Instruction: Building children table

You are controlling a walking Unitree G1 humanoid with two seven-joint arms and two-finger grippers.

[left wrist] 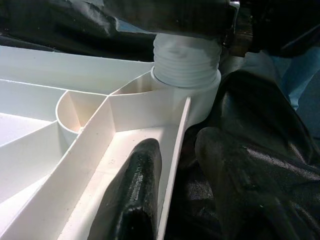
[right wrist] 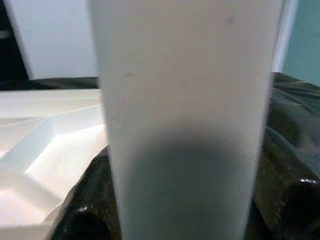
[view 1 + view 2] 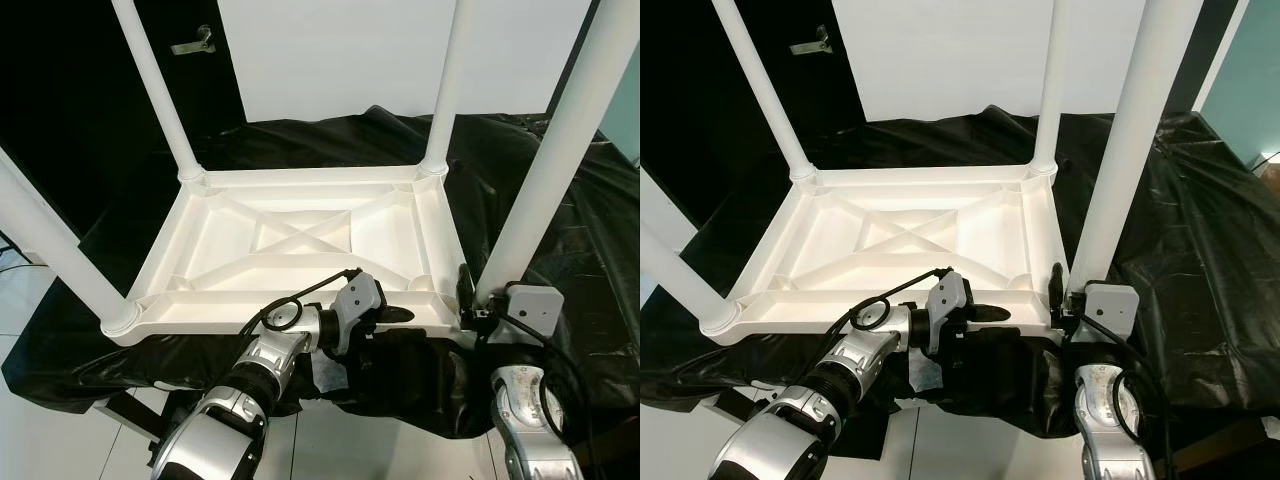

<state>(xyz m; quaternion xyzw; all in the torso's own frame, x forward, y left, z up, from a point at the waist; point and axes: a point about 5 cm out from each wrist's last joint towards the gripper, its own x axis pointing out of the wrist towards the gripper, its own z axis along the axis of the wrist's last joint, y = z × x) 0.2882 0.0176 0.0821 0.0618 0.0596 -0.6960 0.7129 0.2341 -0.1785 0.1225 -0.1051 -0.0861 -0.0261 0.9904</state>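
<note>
A: Item one, the white tabletop (image 3: 300,240)?

B: Lying upside down on a black sheet (image 3: 560,230) that covers the worktop; ribbed underside up, with an X brace in the middle panel. Four white legs stand up from its corners: far left leg (image 3: 155,85), far right leg (image 3: 447,80), near left leg (image 3: 45,240), near right leg (image 3: 560,150).

A: Left gripper?

B: The left gripper (image 3: 405,316) is at the tabletop's near rim, beside the near right corner. Its fingers (image 1: 132,190) straddle the rim wall: one finger lies inside the tray-like channel, the other outside on the black sheet, so it is open around that edge. The wrist view shows the threaded end of the near right leg seated in its corner socket (image 1: 187,82) just ahead.

A: Right gripper?

B: The right gripper (image 3: 468,290) is at the base of the near right leg, just above the socket. One black finger shows against the leg. The wrist view shows the leg very close, blurred. Whether it is clenched on the leg, I cannot tell.

A: Surroundings?

B: White wall panel (image 3: 340,50) behind, dark door with handle (image 3: 195,42), pale floor (image 3: 30,440).
</note>
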